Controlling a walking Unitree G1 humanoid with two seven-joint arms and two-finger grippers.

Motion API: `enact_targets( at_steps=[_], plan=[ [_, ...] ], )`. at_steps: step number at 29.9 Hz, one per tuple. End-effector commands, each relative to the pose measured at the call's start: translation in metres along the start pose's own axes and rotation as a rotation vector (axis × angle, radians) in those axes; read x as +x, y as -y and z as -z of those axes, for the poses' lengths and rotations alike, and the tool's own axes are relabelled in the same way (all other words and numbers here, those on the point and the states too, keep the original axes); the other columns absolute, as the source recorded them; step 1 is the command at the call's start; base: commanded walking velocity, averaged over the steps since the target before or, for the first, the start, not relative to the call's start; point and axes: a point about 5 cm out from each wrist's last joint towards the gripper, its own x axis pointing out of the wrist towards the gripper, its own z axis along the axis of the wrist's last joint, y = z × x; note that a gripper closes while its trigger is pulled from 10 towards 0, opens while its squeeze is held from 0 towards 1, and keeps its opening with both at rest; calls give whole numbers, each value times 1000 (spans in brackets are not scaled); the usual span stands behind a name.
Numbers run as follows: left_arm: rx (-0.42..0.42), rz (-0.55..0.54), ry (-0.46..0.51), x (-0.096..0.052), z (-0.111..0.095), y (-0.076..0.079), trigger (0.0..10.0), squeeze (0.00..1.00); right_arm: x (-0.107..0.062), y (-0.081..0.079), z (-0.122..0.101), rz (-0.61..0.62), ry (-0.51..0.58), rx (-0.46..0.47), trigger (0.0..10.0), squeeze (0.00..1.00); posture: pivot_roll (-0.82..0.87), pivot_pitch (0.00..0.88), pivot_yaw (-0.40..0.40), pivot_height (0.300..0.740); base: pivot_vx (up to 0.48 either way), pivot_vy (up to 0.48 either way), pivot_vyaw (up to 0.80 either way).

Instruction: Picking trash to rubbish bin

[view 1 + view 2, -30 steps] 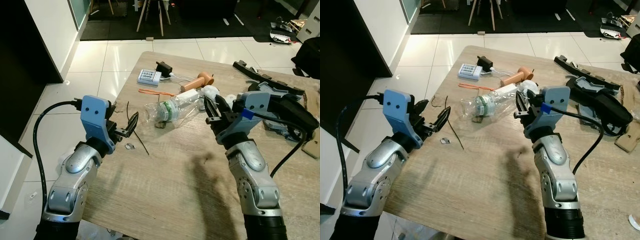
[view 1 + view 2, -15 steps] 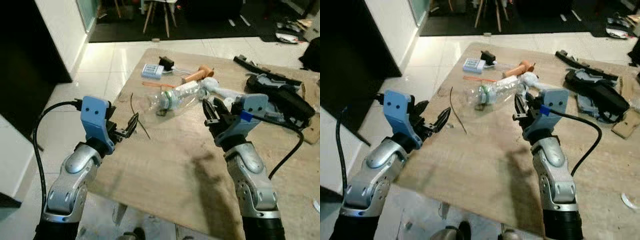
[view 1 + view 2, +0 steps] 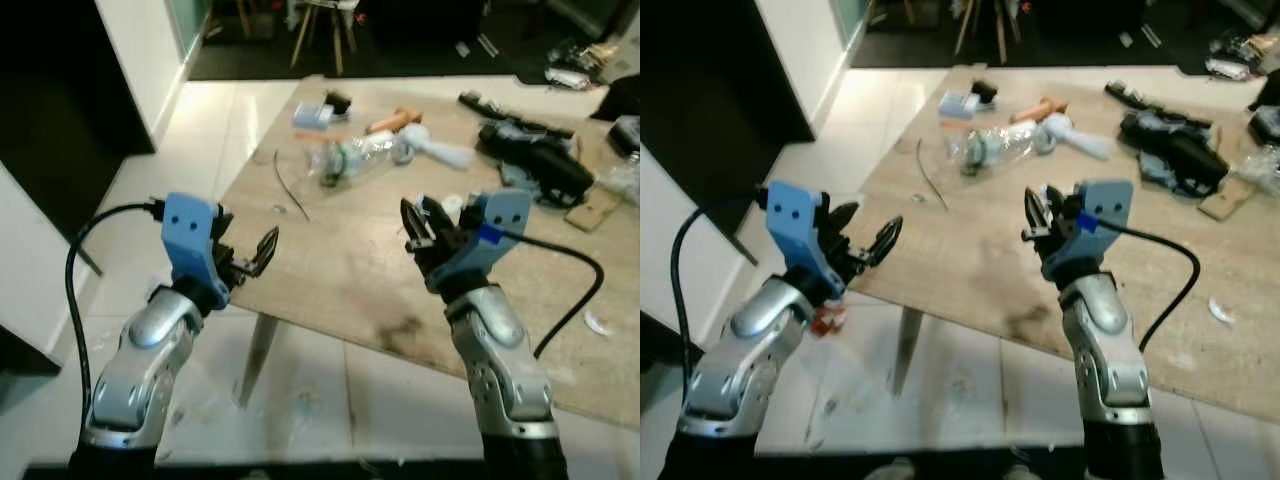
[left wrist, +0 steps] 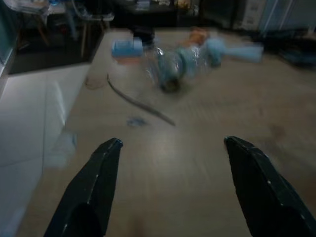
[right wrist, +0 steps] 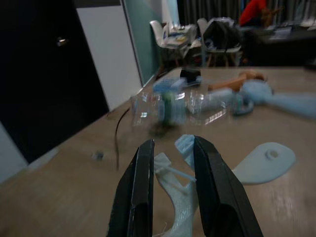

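Wooden bench (image 3: pixel 340 270) on a white tiled floor (image 3: pixel 200 150), both arms raised before it, trash lying at its far end.

The bench carries, from large to small: a black strap bundle (image 3: pixel 535 165) at the far right, a crushed clear plastic bottle (image 3: pixel 360 158) with a green label at the far middle, a pale blue item (image 3: pixel 435 150) just beside the bottle, a tan handle (image 3: pixel 392 121), a small blue-white box (image 3: pixel 312 116), and a thin dark wire (image 3: pixel 290 188) nearer the left edge. The right pincer (image 5: pixel 170 170) is narrowed around a white plastic scrap (image 5: pixel 173 212), above the bench's near half. The left pincer (image 4: pixel 170 163) stands wide with nothing between its fingers, at the bench's near left edge, well apart from the bottle.
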Motion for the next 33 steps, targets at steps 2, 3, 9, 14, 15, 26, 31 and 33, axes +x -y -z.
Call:
enact_targets(
  at_steps=[2, 3, 9, 14, 15, 26, 31, 33],
  plan=[
    [-2, 22, -13, -1, 1, 2, 10000, 0, -3, 3, -1, 14, 1, 2, 10000, 0, 9, 169, 50, 740, -328, 0, 0],
    [-2, 22, -13, -1, 1, 2, 10000, 0, -3, 3, -1, 14, 1, 2, 10000, 0, 9, 169, 50, 740, -326, 0, 0],
    [45, 55, -83, 1, 9, 5, 10000, 0, -3, 2, 2, 20, -5, 15, 10000, 0, 20, 172, 54, 740, -54, 0, 0],
    [105, 89, -156, -2, 17, 6, 10000, 0, -4, 0, 5, 28, -12, 29, 10000, 0, 31, 177, 65, 740, 0, 0, 0],
    [109, 95, -156, -2, 17, 6, 10000, 0, -4, 0, 5, 30, -11, 31, 10000, 0, 31, 177, 66, 740, 0, -281, 0],
    [125, 45, -181, 4, 18, 2, 10000, 0, -8, 6, 15, 99, -68, 38, 10000, 0, 28, 174, 76, 740, 0, -218, 0],
    [134, -18, -182, 7, 19, -5, 10000, 0, -10, 15, 33, 178, -209, 8, 10000, 0, 23, 168, 76, 740, 0, 0, 0],
    [110, -85, -204, 9, 22, -12, 10000, 0, -15, 22, 48, 256, -318, 14, 10000, 0, 19, 164, 72, 740, 0, 0, 0]
  ],
)
